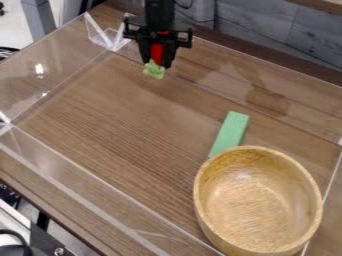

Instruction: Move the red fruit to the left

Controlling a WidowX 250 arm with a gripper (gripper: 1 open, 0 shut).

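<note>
The gripper (158, 60) pointed straight down near the far left corner of the clear-walled tray (54, 150), its jaws clamped on the red fruit (158, 54). The fruit sat between the fingers, red body partly hidden by them, with its green leafy end (156, 70) poking out below the tips, just above the wooden floor or touching it; which of the two could not be told.

By my reading, the carrying step was nearly over and the setting-down was in hand. The next move called for lowering the fruit the last bit, if any gap remained, then opening the jaws and lifting straight up so the fruit would not roll or be dragged along.

The green block (230, 134) and the wooden bowl (258, 202) lay well apart from the gripper, toward the near right.
</note>
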